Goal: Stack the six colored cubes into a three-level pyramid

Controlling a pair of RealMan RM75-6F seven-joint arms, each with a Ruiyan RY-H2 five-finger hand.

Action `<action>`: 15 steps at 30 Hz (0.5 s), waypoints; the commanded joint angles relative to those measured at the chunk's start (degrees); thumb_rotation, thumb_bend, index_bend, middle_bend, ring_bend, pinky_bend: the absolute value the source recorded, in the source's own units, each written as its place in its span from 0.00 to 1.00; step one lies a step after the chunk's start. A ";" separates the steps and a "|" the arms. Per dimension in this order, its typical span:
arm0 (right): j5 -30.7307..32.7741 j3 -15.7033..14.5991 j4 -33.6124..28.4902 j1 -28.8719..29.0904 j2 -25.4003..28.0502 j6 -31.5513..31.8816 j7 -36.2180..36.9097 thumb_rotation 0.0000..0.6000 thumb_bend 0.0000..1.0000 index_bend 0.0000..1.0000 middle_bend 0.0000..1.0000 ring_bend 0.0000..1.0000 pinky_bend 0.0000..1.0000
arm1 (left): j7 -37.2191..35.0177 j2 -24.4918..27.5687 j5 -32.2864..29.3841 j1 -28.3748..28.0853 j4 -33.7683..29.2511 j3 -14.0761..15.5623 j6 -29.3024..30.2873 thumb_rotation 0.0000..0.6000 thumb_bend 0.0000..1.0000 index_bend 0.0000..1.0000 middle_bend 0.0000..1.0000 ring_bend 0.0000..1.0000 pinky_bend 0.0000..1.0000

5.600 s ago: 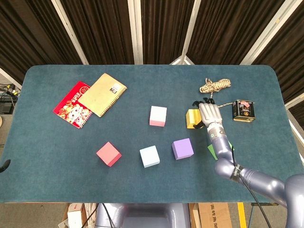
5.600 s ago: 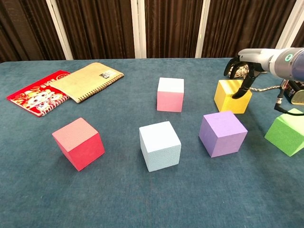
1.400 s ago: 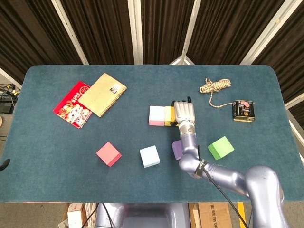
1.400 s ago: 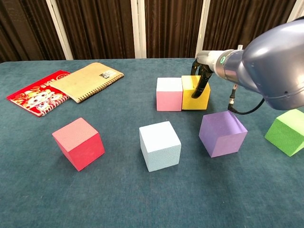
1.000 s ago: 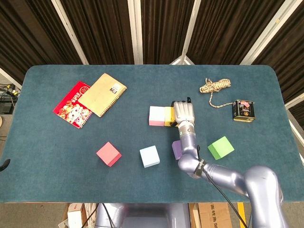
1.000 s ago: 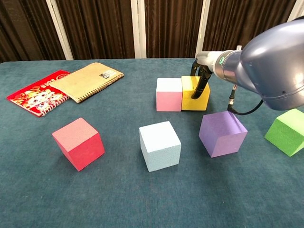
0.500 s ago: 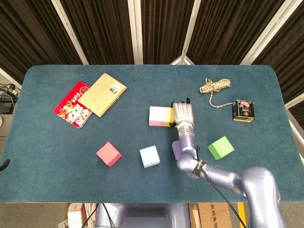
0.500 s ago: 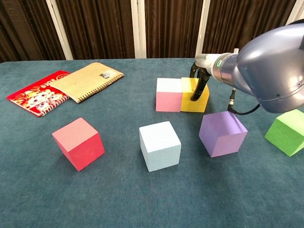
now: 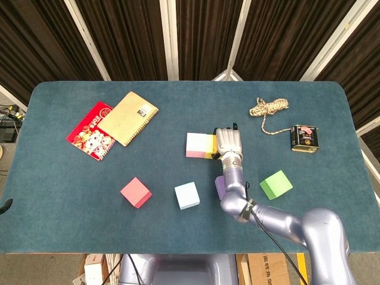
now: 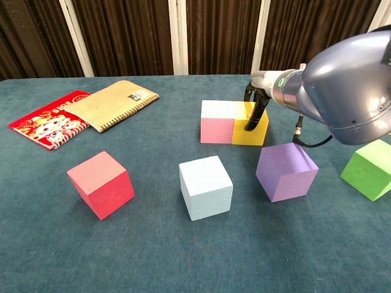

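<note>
The right hand grips the yellow cube, its fingers curled over the top and far side. That cube touches the right side of the pink cube. Nearer than the pink cube sit the purple, white and red cubes; the green cube lies far right. Only a fingertip of the left hand is in sight.

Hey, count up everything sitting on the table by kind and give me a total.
Cubes: 6 — pink, yellow, purple, light blue, red, green
Notebooks: 2 — tan spiral notebook, red notebook
Rope bundle: 1
Tin can: 1
Total: 10
</note>
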 commanded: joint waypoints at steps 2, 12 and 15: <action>0.22 0.16 0.29 0.07 -0.11 -0.06 -0.14 1.00 0.31 0.36 0.43 0.25 0.00 | -0.05 0.03 0.01 0.00 -0.01 0.03 -0.04 1.00 0.25 0.12 0.00 0.00 0.01; 0.92 0.60 1.11 0.20 -0.28 -0.43 -0.65 1.00 0.31 0.35 0.41 0.24 0.00 | -0.22 0.12 -0.07 -0.02 0.07 0.01 -0.18 1.00 0.25 0.12 0.00 0.00 0.01; 1.28 0.61 1.00 0.20 -0.13 -0.73 -1.00 1.00 0.31 0.33 0.38 0.22 0.00 | -0.16 0.09 -0.12 -0.03 0.08 0.00 -0.19 1.00 0.25 0.12 0.00 0.00 0.01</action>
